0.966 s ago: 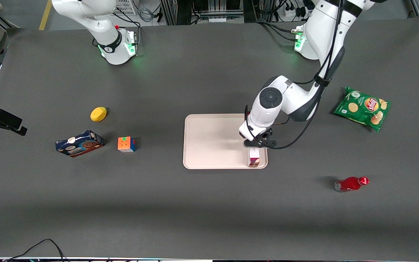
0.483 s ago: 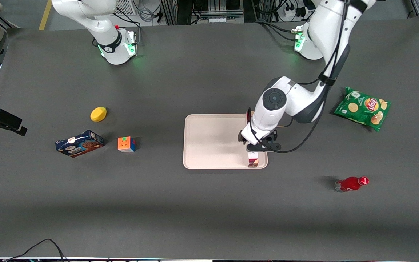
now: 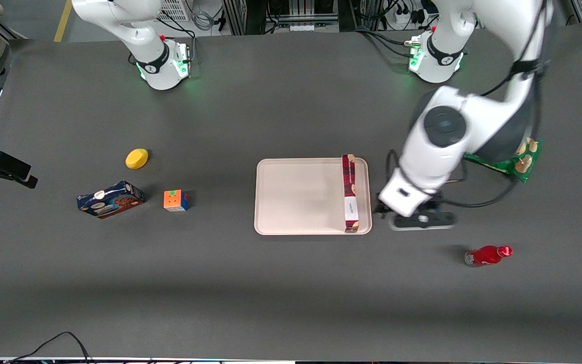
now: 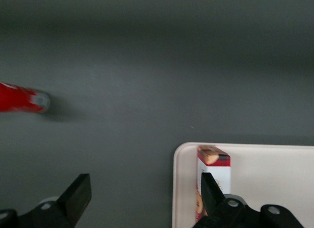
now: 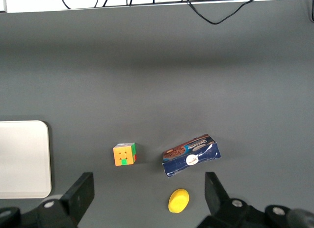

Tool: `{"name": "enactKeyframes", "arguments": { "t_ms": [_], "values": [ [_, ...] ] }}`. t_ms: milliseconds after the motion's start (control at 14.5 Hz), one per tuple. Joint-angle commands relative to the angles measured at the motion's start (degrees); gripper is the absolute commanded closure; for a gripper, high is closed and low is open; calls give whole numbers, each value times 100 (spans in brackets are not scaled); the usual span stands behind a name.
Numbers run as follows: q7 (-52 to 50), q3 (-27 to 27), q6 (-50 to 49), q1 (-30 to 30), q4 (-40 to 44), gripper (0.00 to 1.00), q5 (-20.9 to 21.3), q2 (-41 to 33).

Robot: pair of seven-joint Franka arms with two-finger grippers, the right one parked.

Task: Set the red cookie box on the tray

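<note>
Gripper point(image 3: 415, 218), jaws wide, has left the red cookie box point(image 3: 350, 192), seemingly flat on the tray point(image 3: 296, 197).

The surface point(image 3: 271, 293) is covered in matt dark-grey cloth-like sheet. The tray point(image 3: 296, 197) is smooth matt plastic; the red cookie box point(image 3: 350, 192) is printed cardboard. Above the surface beside the tray, the pincer point(image 4: 142, 201), fingers spread, is matt black plastic.

The gripper point(image 3: 419, 218) is no longer over the red cookie box point(image 3: 350, 192). It has let go, its fingers point(image 4: 76, 197) are wide apart, and it is now up above the dark table, just beside the tray point(image 3: 296, 197). The whole box now shows, lying flat along the tray's edge. The arm now hides part of the green chip bag point(image 3: 521, 161).
</note>
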Motion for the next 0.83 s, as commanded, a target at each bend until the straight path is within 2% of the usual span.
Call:
{"name": "enactKeyframes", "arguments": {
  "t_ms": [0,69,345,483,690,759],
  "values": [
    [895,552,-374,288,-15,0,-1010,-707],
    [1001,710,-540,376,2,0,-1206,-892],
    [1773,1185,-1848,509,712,0,-1190,-1227],
    [2012,1292,-2167,570,776,0,-1173,-1481],
    [2170,1283,-2457,675,732,0,-717,-1789],
    [2310,1292,-2545,710,706,0,-689,-1868]
  ]
}}
